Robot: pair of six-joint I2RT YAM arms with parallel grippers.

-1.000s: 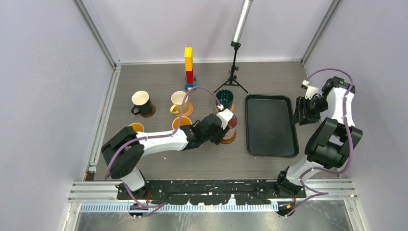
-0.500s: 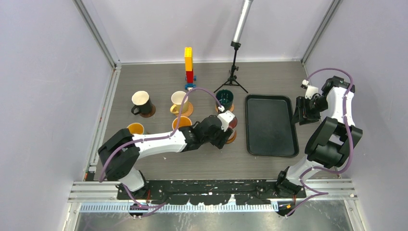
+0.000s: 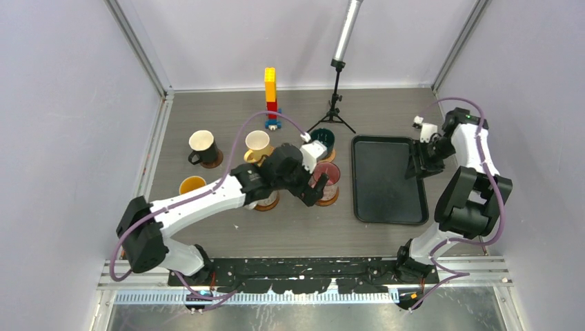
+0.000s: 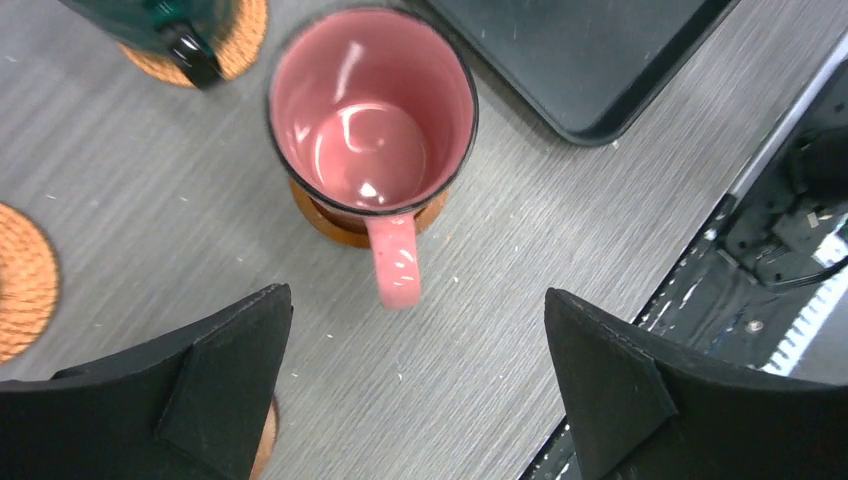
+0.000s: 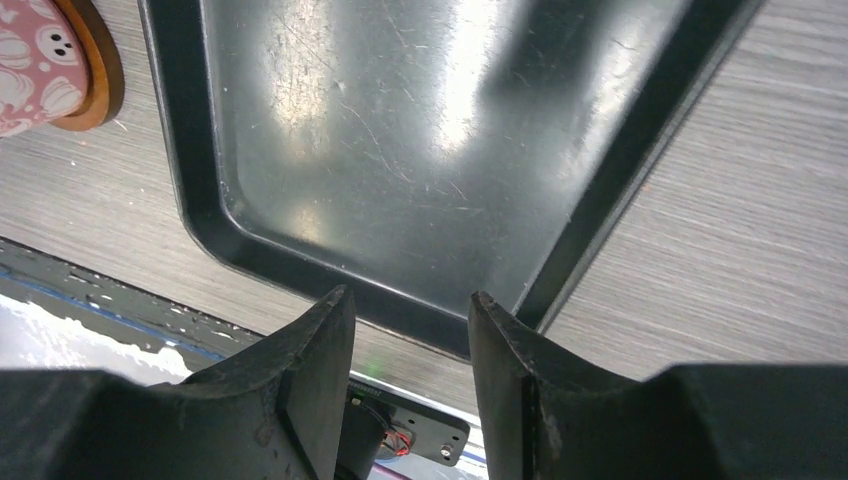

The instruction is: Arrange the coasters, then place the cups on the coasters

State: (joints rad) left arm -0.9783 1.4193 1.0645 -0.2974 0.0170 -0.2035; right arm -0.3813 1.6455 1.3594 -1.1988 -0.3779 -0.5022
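Note:
A pink cup (image 4: 370, 130) stands upright on a dark coaster (image 4: 330, 218), its handle pointing at my left gripper (image 4: 415, 293). That gripper is open wide, just short of the handle, holding nothing. From above, the pink cup (image 3: 326, 181) sits left of the tray, with my left gripper (image 3: 312, 192) beside it. A dark green cup (image 3: 322, 141), a cream-yellow cup (image 3: 257, 145) and a black cup (image 3: 201, 146) stand on coasters behind. An orange-inside cup (image 3: 192, 185) stands at the left. My right gripper (image 5: 410, 295) hangs part open and empty over the tray's edge.
A black tray (image 3: 388, 179) lies right of the cups. A yellow, red and blue brick tower (image 3: 270, 93) and a tripod (image 3: 336, 110) stand at the back. A woven coaster (image 4: 20, 280) lies left of my left fingers. Metal rails run along the near edge.
My left gripper has opened, let go of the pink cup on its coaster, and risen. My right gripper has shifted left over the tray's right edge.

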